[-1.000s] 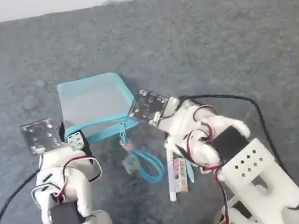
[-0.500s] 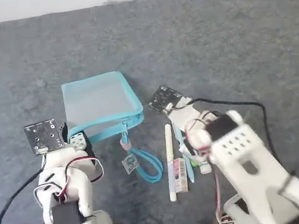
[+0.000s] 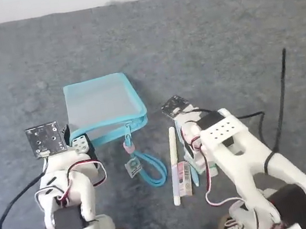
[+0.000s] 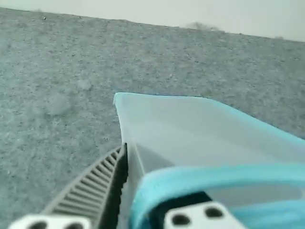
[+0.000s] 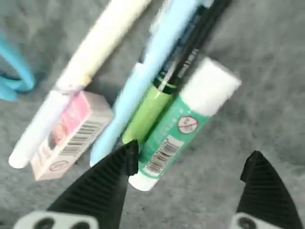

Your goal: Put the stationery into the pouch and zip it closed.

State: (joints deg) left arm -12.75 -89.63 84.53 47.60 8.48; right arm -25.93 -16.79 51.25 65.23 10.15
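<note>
High view: left gripper (image 3: 76,142) clamps the pouch (image 3: 101,105) corner; stationery (image 3: 176,166) lies just beside it, none loaded.
Left wrist view: pouch translucent, teal-edged, mouth apparently open.
Right wrist view: right gripper (image 5: 193,160) spread above the glue stick (image 5: 195,114). I judge descent and closing come next.

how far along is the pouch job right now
Early. Done: the left gripper grips the pouch at its near edge. In hand: the right gripper hangs open over the glue stick, nothing gripped. Left: the white pen, eraser, blue pen and glue stick all lie on the table beside the pouch; none is inside, and zipping comes after.
</note>
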